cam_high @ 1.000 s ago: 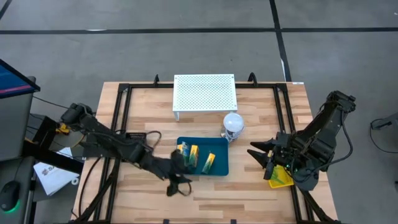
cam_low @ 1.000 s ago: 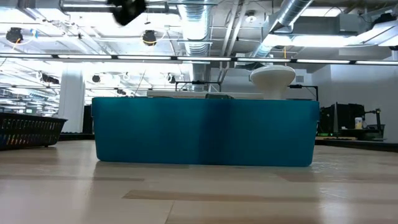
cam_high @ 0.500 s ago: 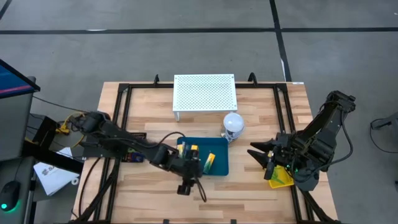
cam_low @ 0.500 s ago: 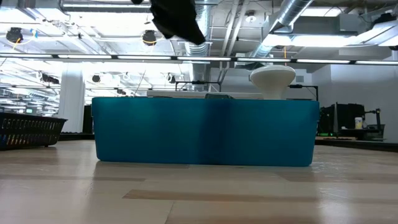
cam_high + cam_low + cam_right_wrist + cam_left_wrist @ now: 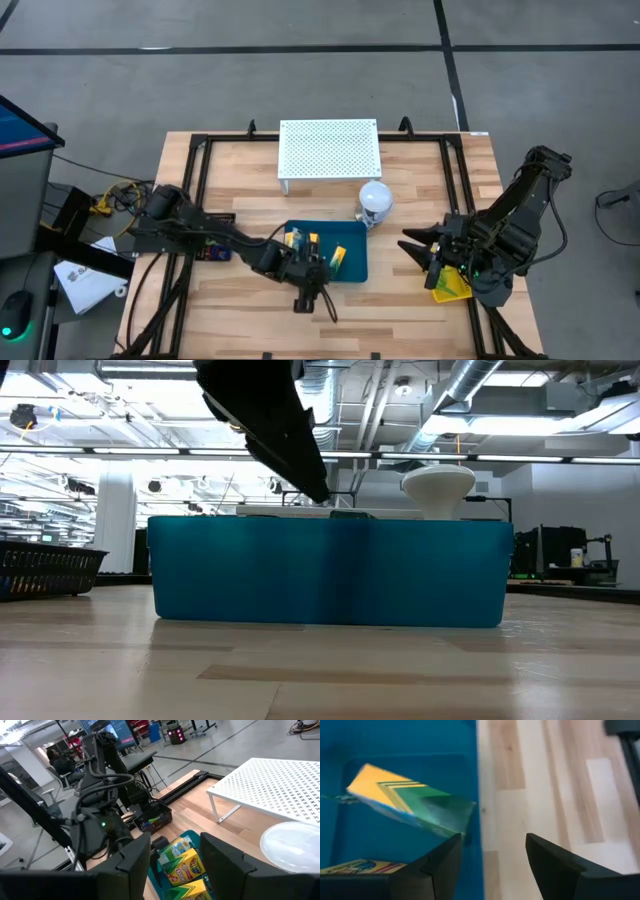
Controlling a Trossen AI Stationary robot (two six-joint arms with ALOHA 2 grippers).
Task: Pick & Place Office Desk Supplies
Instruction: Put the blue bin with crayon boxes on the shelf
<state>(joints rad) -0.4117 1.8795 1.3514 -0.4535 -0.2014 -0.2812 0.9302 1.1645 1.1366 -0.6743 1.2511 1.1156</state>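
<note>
- I'm working the left gripper (image 5: 308, 283) over the blue bin (image 5: 355, 268), lower middle of the high frame. The arm is reaching in from the left, and the gripper is sitting above the bin's near-left part.
- Its fingers (image 5: 442, 865) are standing apart with nothing between them in the left wrist view; through the gap I'm seeing just the bin's edge and bare wood.
- Just past those fingers a green-and-yellow crayon box (image 5: 410, 800) is lying in the bin, tilted, with another box (image 5: 355, 866) peeking in at the lower left of that frame.
- So I'm reading this as reaching down for a pick-up: box in the bin, fingers apart, nothing in them.
- From above, several boxes (image 5: 336, 260) are showing in the bin, yellow and green, side by side.
- The right gripper (image 5: 425, 253) is waiting at the right of the high frame, fingers spread and holding nothing. Something yellow-green (image 5: 452, 285) is lying under that arm; I can't tell what it is.
- Next move, I'm guessing: lower the left gripper further and close it on a box in the bin. I'm not spotting any loose supplies on the open wood.
</note>
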